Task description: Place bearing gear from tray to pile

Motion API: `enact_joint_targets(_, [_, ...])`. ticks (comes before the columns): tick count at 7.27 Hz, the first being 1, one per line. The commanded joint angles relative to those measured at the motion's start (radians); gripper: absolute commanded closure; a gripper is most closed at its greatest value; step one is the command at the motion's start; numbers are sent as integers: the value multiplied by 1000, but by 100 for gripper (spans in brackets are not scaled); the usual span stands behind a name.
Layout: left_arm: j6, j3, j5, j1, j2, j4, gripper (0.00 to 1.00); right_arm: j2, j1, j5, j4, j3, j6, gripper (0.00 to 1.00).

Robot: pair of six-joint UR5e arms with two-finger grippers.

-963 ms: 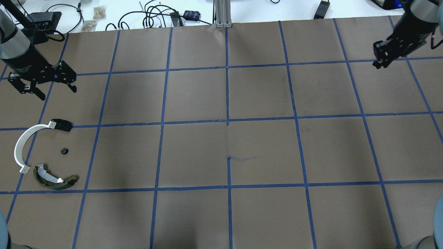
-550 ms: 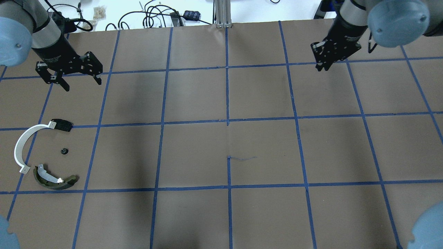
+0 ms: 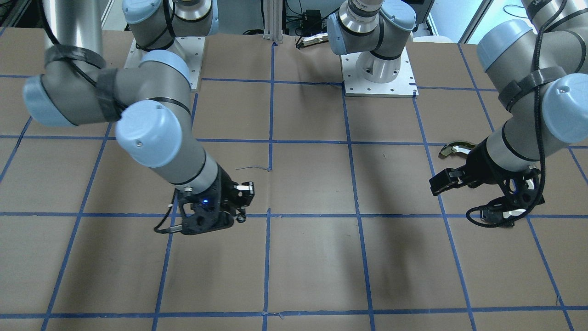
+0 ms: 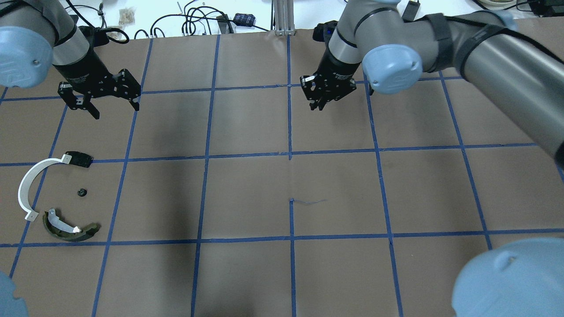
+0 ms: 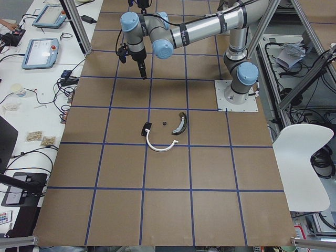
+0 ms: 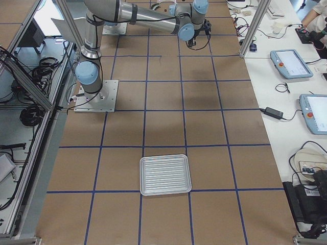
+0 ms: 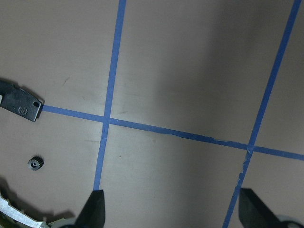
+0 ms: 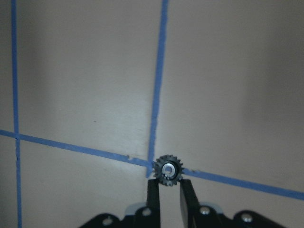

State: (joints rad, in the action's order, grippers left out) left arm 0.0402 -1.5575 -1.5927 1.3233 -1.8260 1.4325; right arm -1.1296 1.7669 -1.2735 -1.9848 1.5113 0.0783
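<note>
The bearing gear (image 8: 167, 171), small, black and toothed, is pinched between the fingertips of my right gripper (image 8: 168, 190), which is shut on it. That gripper (image 4: 318, 105) hangs over the far middle of the table, close to a tape crossing. The pile lies at the near left: a white arc strip (image 4: 27, 185), a black bracket (image 4: 79, 159), an olive-and-white curved piece (image 4: 68, 229) and another small black gear (image 4: 81, 192). My left gripper (image 4: 116, 111) stands open beyond the pile, holding nothing. The silver ribbed tray (image 6: 165, 175) shows only in the exterior right view and holds nothing.
Brown paper with a blue tape grid (image 4: 290, 154) covers the table. Cables and small boxes (image 4: 198, 20) lie along the far edge. The right arm's long links (image 4: 484, 48) stretch across the far right of the table.
My right arm has swung from the far right corner to the far middle of the table. The left gripper has shifted right and slightly farther from the pile, still open.
</note>
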Motion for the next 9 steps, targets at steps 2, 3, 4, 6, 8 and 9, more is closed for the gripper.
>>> enact_joint_targets(2, [1,-1,0,2,-1,0,0,76,103,20,-103,27,103,74])
enact_joint_targets(3, [1,-3,0,1,-1,0,0,71,103,17,-104,35,106,71])
enact_joint_targets(4, [6,-4,2,-1,-1,0,0,71,103,-1,-130,35,103,21])
enact_joint_targets(6, [6,-2,3,-6,-6,2,0,60,98,-6,-154,33,104,0])
enact_joint_targets(8, [0,22,89,2,-22,0,0,-19,21,-58,-111,9,97,0])
enact_joint_targets(9, [15,37,88,40,-36,-12,0,-104,-28,-70,59,-25,98,0])
